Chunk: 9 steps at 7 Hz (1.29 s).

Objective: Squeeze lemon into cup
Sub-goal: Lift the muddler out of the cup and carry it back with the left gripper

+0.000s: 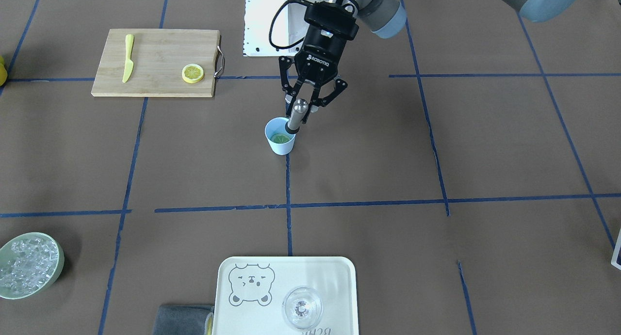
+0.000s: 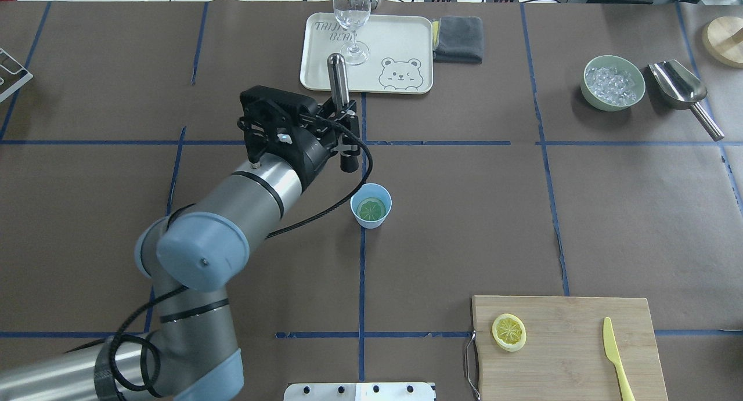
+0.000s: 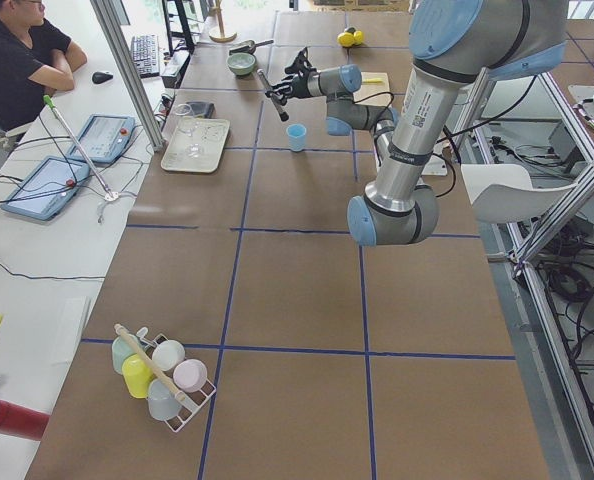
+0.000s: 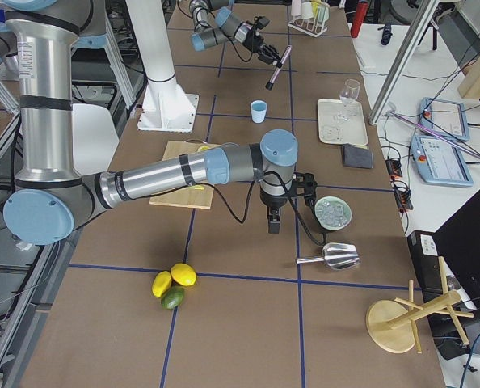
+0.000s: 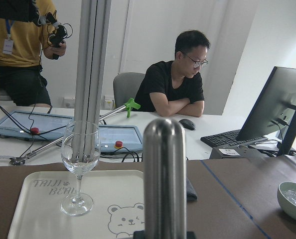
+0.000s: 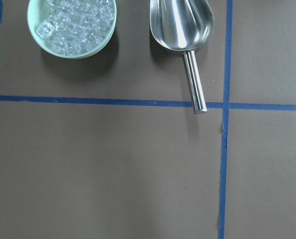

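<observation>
The pale-blue cup stands mid-table with a greenish lemon slice lying flat inside it; both also show in the overhead view, cup and lemon slice. A second lemon slice lies on the cutting board. My left gripper is shut on a steel muddler, held tilted above the cup and a little to its side. The muddler stands in the middle of the left wrist view. My right gripper shows only in the exterior right view, by the ice bowl; it is open.
A yellow plastic knife lies on the board. A bear tray holds a clear glass, with a grey cloth beside it. A green bowl of ice and a steel scoop lie under the right wrist.
</observation>
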Motion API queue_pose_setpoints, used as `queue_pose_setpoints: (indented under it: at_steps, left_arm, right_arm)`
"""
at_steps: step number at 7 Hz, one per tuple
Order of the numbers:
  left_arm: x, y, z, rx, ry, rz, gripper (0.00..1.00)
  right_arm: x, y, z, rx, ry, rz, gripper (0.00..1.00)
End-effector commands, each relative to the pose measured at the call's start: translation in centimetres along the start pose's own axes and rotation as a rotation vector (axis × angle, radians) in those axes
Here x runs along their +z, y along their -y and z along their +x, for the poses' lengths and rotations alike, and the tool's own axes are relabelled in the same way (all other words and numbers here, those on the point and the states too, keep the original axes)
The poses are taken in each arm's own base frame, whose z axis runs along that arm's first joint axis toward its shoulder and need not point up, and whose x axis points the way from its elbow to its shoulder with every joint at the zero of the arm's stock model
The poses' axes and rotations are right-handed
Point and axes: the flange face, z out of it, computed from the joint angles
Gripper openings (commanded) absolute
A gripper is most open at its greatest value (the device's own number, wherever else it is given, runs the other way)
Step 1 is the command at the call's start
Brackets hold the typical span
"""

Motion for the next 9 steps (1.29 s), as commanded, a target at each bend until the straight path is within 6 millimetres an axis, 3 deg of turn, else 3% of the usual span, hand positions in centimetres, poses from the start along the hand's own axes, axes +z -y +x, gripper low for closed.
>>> queue_pose_setpoints:
  at_steps: [1, 2, 4, 6, 7, 9]
  left_arm:
    - [-0.5, 0.7, -9.3, 0.029, -0.039, -0.205, 0.0]
    - [-1.0, 1.6, -14.1, 0.028, -0.041, -0.331, 0.0]
    - [-2.1, 6.6, -20.9, -0.024, 0.063, -0.523, 0.0]
    - [-5.3, 8.3, -24.9, -0.093, 0.176, -0.664, 0.0]
    - [-6.2, 8.4, -25.9, -0.09, 0.267, -0.754, 0.0]
    - [-6.5, 6.9, -28.2, -0.01, 0.378, -0.904, 0.0]
  right_arm:
    - [-0.1, -1.2, 2.9, -0.002, -0.002, 0.001, 1.0]
    - [-0.1, -1.5, 3.5, 0.008, 0.0, 0.001, 1.0]
    - [0.3, -1.5, 3.9, 0.017, 0.003, -0.009, 1.0]
    - [1.4, -1.2, 5.0, 0.034, 0.002, -0.027, 1.0]
    - [2.5, -1.0, 6.1, 0.017, 0.006, -0.005, 1.0]
    - [4.0, -1.0, 7.4, 0.024, 0.059, -0.012, 1.0]
